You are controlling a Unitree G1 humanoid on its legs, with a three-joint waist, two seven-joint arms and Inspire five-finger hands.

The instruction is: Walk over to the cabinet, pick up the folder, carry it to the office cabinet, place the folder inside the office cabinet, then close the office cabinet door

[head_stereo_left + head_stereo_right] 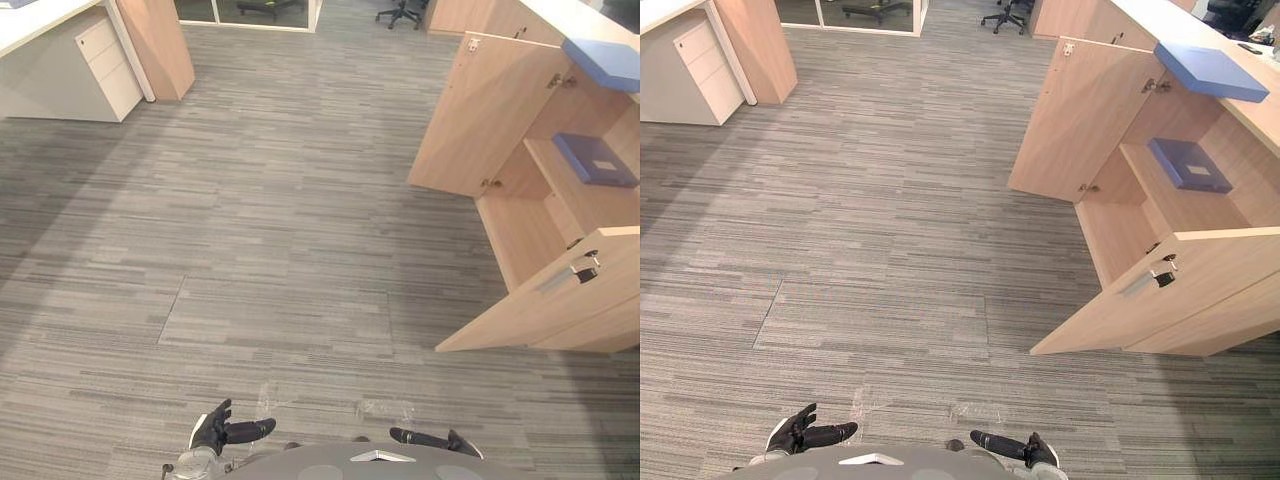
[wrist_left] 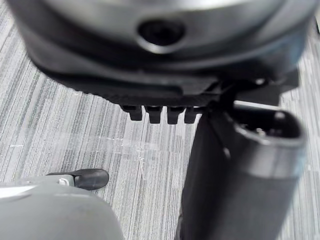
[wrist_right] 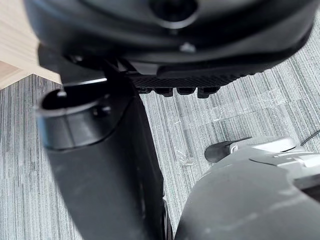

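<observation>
A dark blue folder (image 1: 596, 160) lies flat on the shelf inside the open office cabinet (image 1: 512, 238), well ahead of the robot's right hand (image 1: 428, 438) and off to that hand's outer side. A second, paler blue folder (image 1: 606, 60) rests on the cabinet's top, farther still from the hand. Both cabinet doors stand swung out over the grey carpet (image 1: 280, 250): the far door (image 1: 480, 110) and the near door (image 1: 545, 310), the latter bearing a metal handle (image 1: 570, 276) and standing closest to the right hand. That hand hangs low over the carpet, its fingers loose and nearly straight, empty. The left hand (image 1: 215, 432) hangs level beside it, thumb raised, fingers likewise slack and holding nothing; the two hands point toward each other. Far ahead of the left hand sits a white drawer unit (image 1: 108, 65), and far ahead of the right hand a black office chair (image 1: 400, 12).
</observation>
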